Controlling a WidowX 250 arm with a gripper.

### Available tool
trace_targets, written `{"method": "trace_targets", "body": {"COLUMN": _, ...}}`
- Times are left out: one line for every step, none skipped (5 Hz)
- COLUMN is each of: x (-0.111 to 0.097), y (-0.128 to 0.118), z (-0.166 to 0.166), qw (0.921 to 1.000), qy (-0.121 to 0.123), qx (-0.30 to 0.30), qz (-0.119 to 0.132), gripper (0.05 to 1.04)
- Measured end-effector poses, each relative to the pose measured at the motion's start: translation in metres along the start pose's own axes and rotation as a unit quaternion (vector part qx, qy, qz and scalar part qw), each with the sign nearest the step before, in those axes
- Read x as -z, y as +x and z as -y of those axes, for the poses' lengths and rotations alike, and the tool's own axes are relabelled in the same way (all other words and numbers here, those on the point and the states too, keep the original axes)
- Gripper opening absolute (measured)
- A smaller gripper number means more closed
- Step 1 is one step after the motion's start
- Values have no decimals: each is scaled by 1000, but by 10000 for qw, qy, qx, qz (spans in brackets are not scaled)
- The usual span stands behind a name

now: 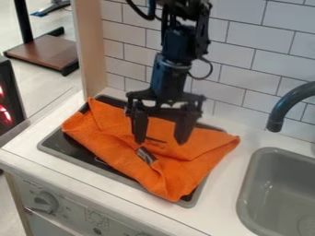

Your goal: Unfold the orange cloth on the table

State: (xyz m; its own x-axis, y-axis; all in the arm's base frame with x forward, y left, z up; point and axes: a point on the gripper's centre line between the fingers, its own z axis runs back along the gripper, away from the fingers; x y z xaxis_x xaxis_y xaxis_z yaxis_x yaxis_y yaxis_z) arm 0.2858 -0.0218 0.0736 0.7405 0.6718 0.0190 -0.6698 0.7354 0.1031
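An orange cloth (117,150) lies partly folded beneath a robot's jaws (161,138).
It covers most of a dark stovetop (77,150), one flap turned over its middle; above, the jaws stand wide apart, gripping nothing; behind them, white tiles (249,34) line the wall.

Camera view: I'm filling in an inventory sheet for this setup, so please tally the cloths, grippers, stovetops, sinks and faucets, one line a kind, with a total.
Orange cloth: 1
Black gripper: 1
Stovetop: 1
Gray sink: 1
Dark faucet: 1
Total: 5
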Motion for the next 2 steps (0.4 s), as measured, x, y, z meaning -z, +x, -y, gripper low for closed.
{"method": "trace_targets", "body": {"x": -6, "y": 10, "z": 9, "qw": 9957, "qy": -380, "qx": -775, "qz": 341, "gripper": 999}}
{"method": "trace_targets", "body": {"x": -5, "y": 15, "z": 15, "qw": 9875, "qy": -655, "qx": -1356, "qz": 457, "gripper": 999}}
